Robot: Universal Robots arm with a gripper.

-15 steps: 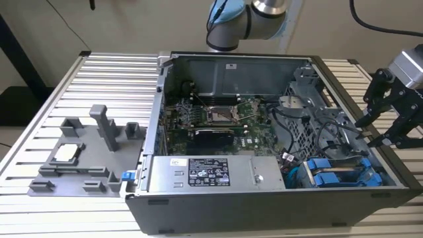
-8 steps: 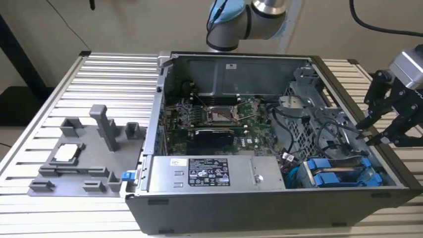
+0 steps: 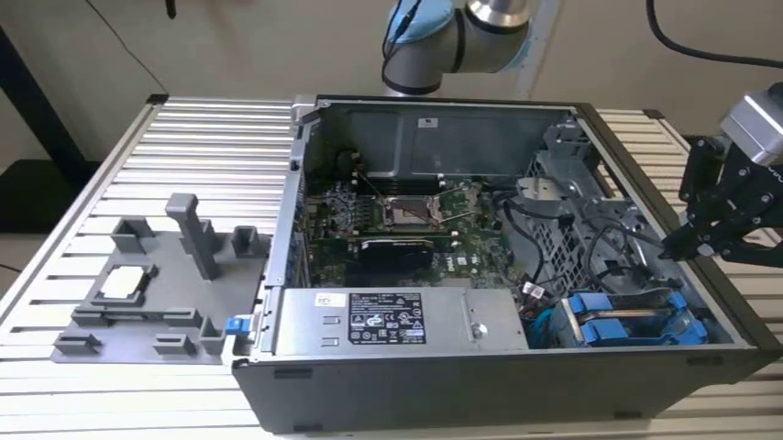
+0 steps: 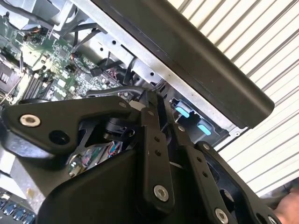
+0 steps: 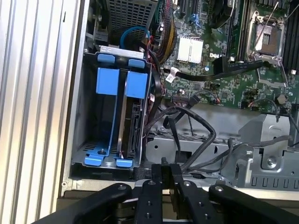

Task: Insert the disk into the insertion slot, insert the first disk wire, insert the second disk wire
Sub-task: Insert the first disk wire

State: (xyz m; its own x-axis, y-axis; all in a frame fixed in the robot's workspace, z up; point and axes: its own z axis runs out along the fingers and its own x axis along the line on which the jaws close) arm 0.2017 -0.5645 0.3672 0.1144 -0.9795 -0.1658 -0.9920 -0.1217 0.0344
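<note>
One labelled box [image 3: 490,323]; tool [image 3: 674,248] apart.

disk [image 5: 133,122]: blue-framed drive, standing on edge, seated beside 1 similar blue-framed drive | insertion slot [image 5: 85,109]: grey sheet-metal cage bay, occupied

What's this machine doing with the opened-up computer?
A robot arm is working on an open computer case that lies on a ribbed table. Its gripper hovers at the case's edge on the exterior view's right, near the grey drive cage. Two blue carriers stand side by side in the cage, and a disk shows in one of them. Loose black cables lie beside it.
</note>
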